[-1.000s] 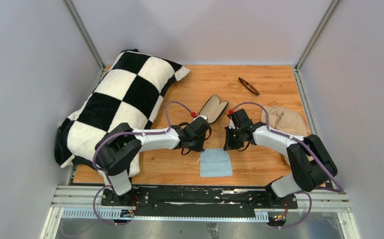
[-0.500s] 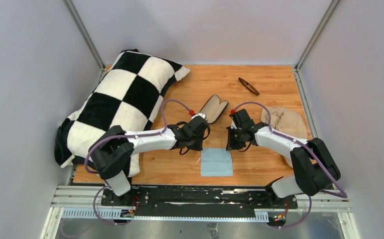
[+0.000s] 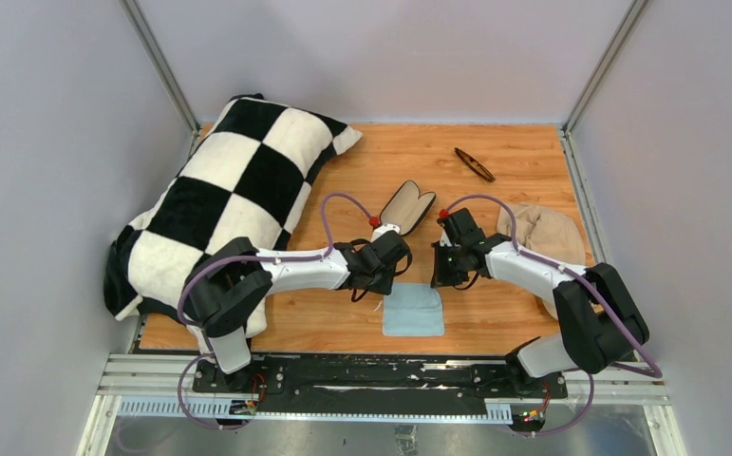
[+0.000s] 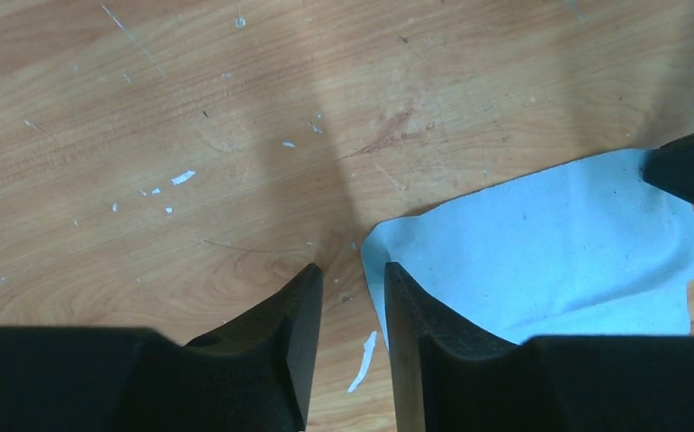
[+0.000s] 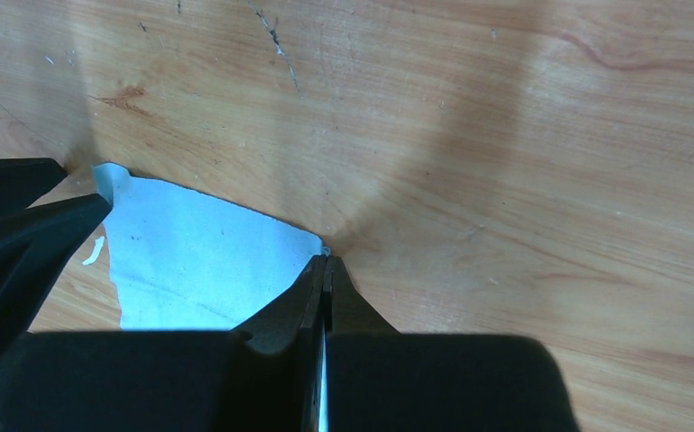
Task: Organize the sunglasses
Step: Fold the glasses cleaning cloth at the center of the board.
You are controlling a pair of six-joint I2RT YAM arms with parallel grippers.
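The sunglasses lie folded at the far right of the wooden table, away from both grippers. The black case lies open, beige lining up, just beyond the grippers. The light blue cloth lies flat at the near middle. My left gripper is at the cloth's far left corner; in the left wrist view its jaws stand a little apart, one finger on the cloth, one on bare wood. My right gripper is shut on the cloth's far right corner, a blue sliver showing between the jaws.
A black-and-white checkered pillow covers the left side of the table. A beige fabric lump lies at the right edge behind my right arm. Grey walls and metal posts close in the table on three sides.
My left gripper has shifted only slightly at the cloth's far left corner. My right gripper has stayed at the far right corner. The cloth has barely shifted.
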